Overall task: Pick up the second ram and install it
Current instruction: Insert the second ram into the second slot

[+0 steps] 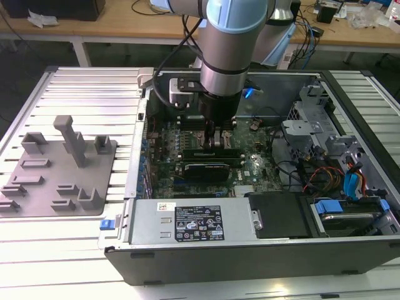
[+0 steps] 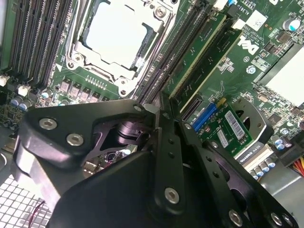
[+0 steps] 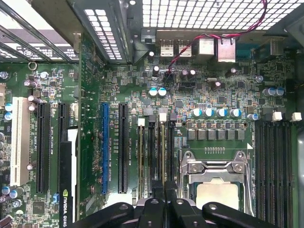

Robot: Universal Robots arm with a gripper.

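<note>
Green motherboard (image 2: 236,71) — gripper (image 2: 163,110) over second ram (image 2: 199,50).

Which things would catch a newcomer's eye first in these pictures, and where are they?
First, the grey robot arm reaching down into the open computer case, with its gripper low over the green motherboard. In the second wrist view, the square silver processor stands out beside the long memory slots. A grey fixture plate lies at the exterior view's left.
</note>
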